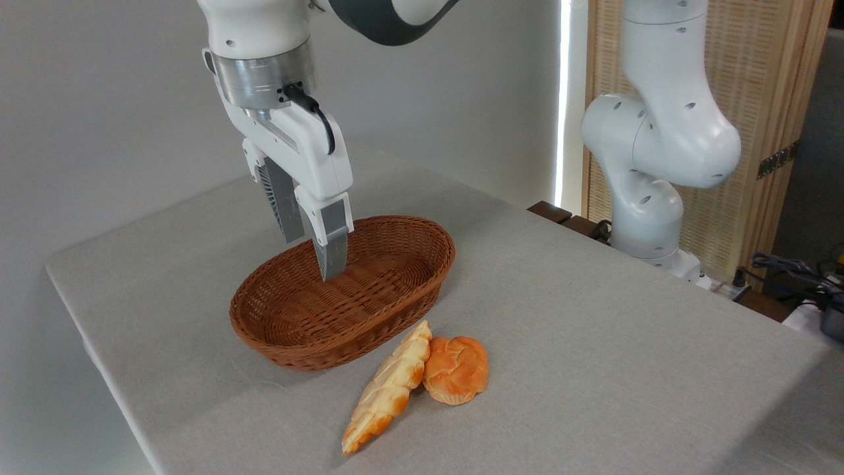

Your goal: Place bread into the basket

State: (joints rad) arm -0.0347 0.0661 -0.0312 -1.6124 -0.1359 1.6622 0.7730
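Camera view: bun point(455, 369) touches bread point(389, 389) beside basket point(343, 330).

Low in the frame I see a round orange bun point(455, 369) on my grey-clothed table point(593, 316); cables point(791, 270) far right

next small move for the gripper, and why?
Probably shift the gripper toward the camera and over the bread. It hangs above the empty basket holding nothing, while the loaf lies on the table in front, touching the bun.
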